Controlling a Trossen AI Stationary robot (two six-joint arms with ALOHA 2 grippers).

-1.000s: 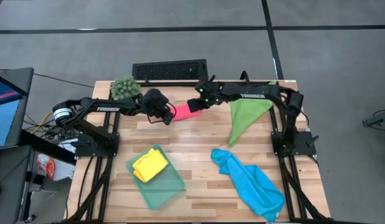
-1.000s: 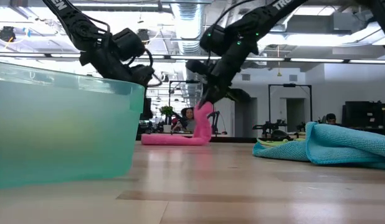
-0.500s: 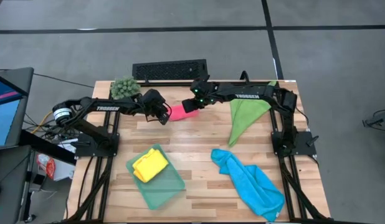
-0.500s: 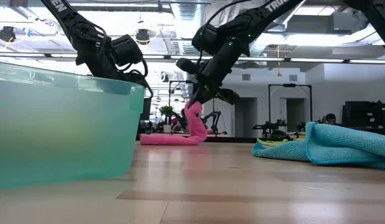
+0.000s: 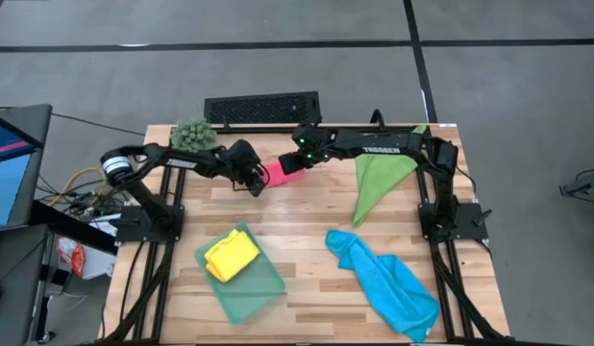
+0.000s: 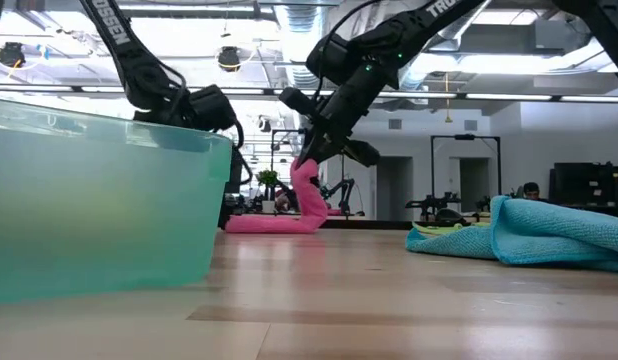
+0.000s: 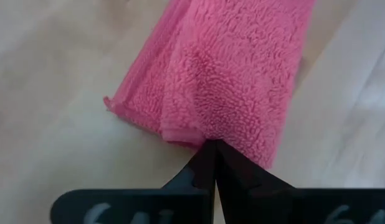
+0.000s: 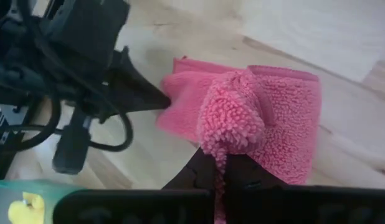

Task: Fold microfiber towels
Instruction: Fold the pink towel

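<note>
The pink towel [image 5: 281,172] lies as a narrow folded strip on the far middle of the table, between my two grippers. My left gripper [image 5: 261,179] is shut at its left end. My right gripper [image 5: 299,160] is shut on its right end, which is raised [image 6: 307,178] while the rest lies flat [image 6: 269,225]. The yellow towel [image 5: 231,256] lies folded in the teal tray [image 5: 264,288]. The green towel [image 5: 378,179] lies spread at the far right, and the blue towel [image 5: 390,285] lies crumpled at the near right. My left gripper has its shut fingertips [image 7: 212,155] at the towel's left end [image 7: 204,132], where creases in the cloth run together. The fingers come low from the table's left. That end lies on the table. How many layers they have I cannot tell. My right gripper pinches a bunch of the towel's right end [image 8: 232,117] between its two fingers, coming slanting from above and from the right. That end stands lifted off the table [image 6: 307,185], while the rest of the strip stays flat on the wood.
A spiky green plant ball [image 5: 192,135] and a black slotted bar [image 5: 261,108] sit at the far edge. The teal tray's wall [image 6: 99,200] fills the near left of the low view. People and equipment show in the room beyond the table.
My right gripper has gone toward the table's left with the towel's right end, which now stands steeper and nearer the left end; the rest of the strip has stayed flat. My left gripper has sunk a little at the left end and stays shut.
</note>
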